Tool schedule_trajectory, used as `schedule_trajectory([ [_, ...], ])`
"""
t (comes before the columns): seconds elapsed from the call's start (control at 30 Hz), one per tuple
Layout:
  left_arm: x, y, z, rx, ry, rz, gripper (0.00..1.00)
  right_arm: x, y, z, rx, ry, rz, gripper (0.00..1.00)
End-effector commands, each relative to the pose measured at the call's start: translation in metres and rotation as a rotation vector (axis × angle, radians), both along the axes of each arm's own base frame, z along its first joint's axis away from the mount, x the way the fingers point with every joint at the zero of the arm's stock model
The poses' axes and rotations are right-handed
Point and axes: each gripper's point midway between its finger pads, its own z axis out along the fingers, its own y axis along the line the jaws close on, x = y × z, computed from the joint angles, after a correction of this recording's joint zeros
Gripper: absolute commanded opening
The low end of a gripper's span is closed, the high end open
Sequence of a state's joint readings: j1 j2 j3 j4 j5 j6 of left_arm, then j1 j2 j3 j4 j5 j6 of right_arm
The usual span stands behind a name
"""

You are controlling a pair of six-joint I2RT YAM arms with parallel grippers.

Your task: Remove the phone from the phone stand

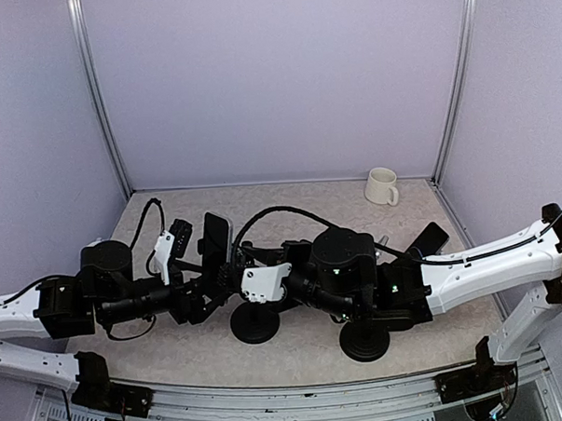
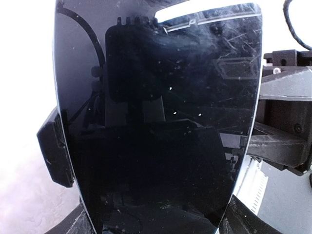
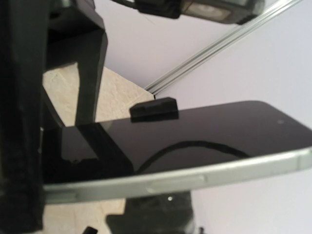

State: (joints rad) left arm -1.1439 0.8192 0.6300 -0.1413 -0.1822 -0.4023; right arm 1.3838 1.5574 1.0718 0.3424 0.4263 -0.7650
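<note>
Left arm: reaches in from the left, high over the worktop, forearm roughly level and wrist turned toward the middle.
Left hand: spread wide and clamped across the phone. In the left wrist view the dark screen fills the frame, with one black finger pressed to its left long edge and black hardware tight against the right edge.
Right arm: comes in from the right, white link sloping down, elbow housing bulky over the centre, wrist pointing left toward the other hand.
Right hand: grips the phone's lower end, above the stand's base. Its fingers show only as dark blurred shapes at the left of its own camera, but they are closed on the phone.
Phone: upright and slightly tilted, off the worktop, between the two hands. The right wrist view sees it edge-on, with a silvery side rail, a side button and a small black block on its far edge.
Phone stand: its round black base sits on the worktop just below and to the right of the phone. Whether the phone rests in its cradle is hidden by the hands.
Second round base: near the front edge, under the right arm.
Mug: cream, at the back right, well apart.
</note>
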Motion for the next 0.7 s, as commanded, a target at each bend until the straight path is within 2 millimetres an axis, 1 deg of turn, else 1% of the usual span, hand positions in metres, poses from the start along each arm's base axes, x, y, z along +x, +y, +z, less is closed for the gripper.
schedule_trajectory([
  [0.0,0.015,0.006,0.020,-0.082,-0.048,0.051,0.32,-0.008,-0.007,0.011,0.022,0.018,0.009,0.00],
  [0.13,0.005,-0.011,0.024,-0.092,-0.063,-0.022,0.29,-0.005,-0.007,0.008,0.016,0.017,-0.006,0.00],
  [0.23,-0.002,-0.018,0.033,-0.120,-0.075,-0.051,0.28,-0.004,-0.007,0.008,0.020,0.016,-0.010,0.00],
  [0.33,-0.010,-0.024,0.046,-0.149,-0.120,-0.097,0.28,-0.005,-0.007,0.010,0.025,0.014,-0.011,0.00],
  [0.43,-0.015,-0.024,0.060,-0.181,-0.145,-0.117,0.28,-0.004,-0.008,0.009,0.026,0.014,-0.013,0.00],
  [0.67,-0.016,-0.020,0.077,-0.198,-0.171,-0.108,0.28,-0.003,-0.008,0.008,0.027,0.012,-0.021,0.00],
])
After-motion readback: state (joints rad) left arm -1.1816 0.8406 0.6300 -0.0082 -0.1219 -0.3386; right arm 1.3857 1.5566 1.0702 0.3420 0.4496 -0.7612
